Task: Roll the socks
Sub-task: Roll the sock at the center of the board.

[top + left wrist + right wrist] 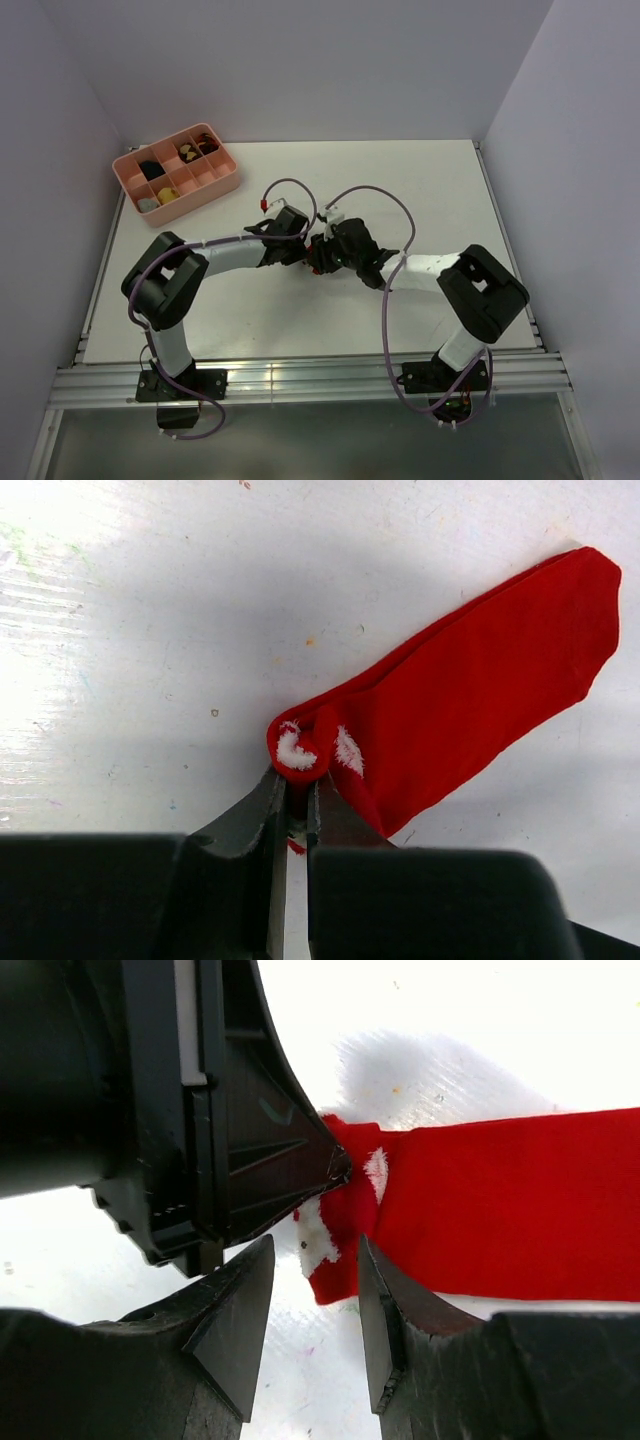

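The red socks point(480, 690) lie flat on the white table, with the white-marked end curled over into a small roll point(298, 748). My left gripper point(296, 792) is shut on that rolled end. In the right wrist view the socks point(500, 1210) stretch to the right, and the left gripper's fingertips point(335, 1163) pinch their end. My right gripper point(315, 1265) is open, its jaws on either side of the socks' loose white-marked corner point(322, 1245), not closed on it. From above, both grippers point(300, 250) point(328, 255) meet mid-table and mostly hide the socks point(317, 265).
A pink compartment tray point(226, 185) with several rolled sock bundles stands at the back left of the table. Purple cables point(385, 300) loop over both arms. The table's front rail point(300, 380) runs by the arm bases.
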### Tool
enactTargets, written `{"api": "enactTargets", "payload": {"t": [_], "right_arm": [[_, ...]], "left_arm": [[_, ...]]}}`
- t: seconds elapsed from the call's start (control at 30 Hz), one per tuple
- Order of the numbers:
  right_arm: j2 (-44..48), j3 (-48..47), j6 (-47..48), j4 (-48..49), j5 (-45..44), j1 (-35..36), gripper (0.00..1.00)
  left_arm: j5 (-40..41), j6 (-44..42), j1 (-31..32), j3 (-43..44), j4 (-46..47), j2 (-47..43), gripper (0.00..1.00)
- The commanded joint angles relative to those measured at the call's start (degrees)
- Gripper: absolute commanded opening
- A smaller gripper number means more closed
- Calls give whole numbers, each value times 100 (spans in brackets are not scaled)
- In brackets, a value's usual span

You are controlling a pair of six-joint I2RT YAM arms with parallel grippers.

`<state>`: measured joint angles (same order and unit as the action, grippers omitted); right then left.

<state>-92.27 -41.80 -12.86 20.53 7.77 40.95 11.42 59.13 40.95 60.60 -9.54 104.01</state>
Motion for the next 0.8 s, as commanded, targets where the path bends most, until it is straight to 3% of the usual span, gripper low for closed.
{"api": "enactTargets", "payload": {"t": [0.0, 0.27, 0.63, 0.73, 0.77], "right_arm": [[-151, 128, 354, 732, -179, 124, 46], [-581, 243, 477, 1058, -135, 220, 46], [-959, -21, 443, 540, -636, 467, 43], [-1039, -117, 381, 382, -768, 467, 22], [-1056, -126, 355, 355, -768, 475, 10]], "left_arm": [[-184, -139, 18, 136, -329, 173, 0], [-254, -104, 1, 207, -382, 190, 0], [-404, 353, -61, 154, -285, 129, 0], [-430, 467, -61, 163, -233, 120, 0], [-421, 494, -69, 154, -215, 76, 1]]}}
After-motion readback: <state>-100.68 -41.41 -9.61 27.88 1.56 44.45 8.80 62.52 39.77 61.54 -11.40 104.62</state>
